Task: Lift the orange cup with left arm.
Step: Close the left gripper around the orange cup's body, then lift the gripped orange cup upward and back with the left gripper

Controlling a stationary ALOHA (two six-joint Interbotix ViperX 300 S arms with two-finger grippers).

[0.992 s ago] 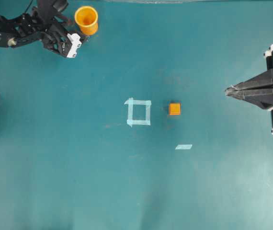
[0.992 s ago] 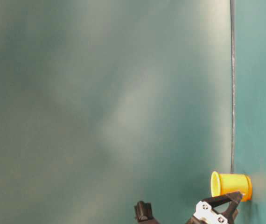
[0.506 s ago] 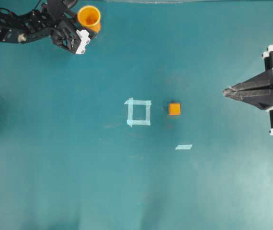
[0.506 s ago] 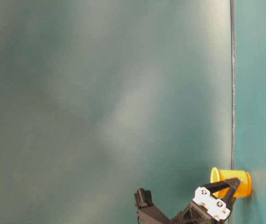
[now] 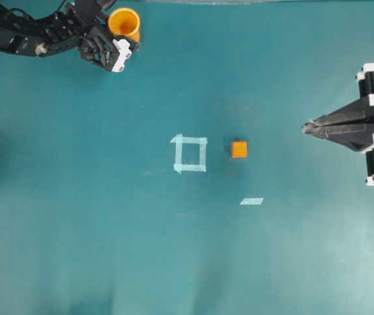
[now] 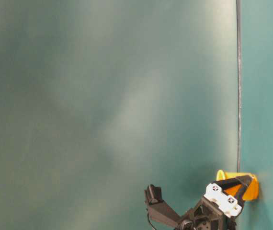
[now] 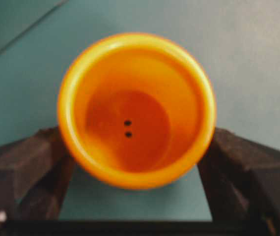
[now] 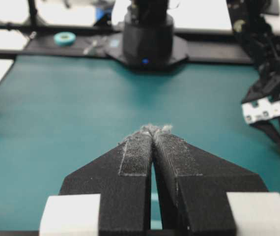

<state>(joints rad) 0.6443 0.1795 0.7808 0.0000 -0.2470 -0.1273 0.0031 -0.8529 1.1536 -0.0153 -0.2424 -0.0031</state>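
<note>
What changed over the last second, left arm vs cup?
The left claw advanced toward the orange cup and now straddles it, one finger on each side in the wrist view, not yet clamped. The cup has shifted a little. The right claw is shut as before and shifted only slightly. The orange cube and tape square did not move.

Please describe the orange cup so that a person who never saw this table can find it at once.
Look at the far left corner of the teal table in the overhead view, where the left gripper reaches. The orange cup stands between its fingers, round, open-topped, and larger than the small square orange cube at mid-table.
</note>
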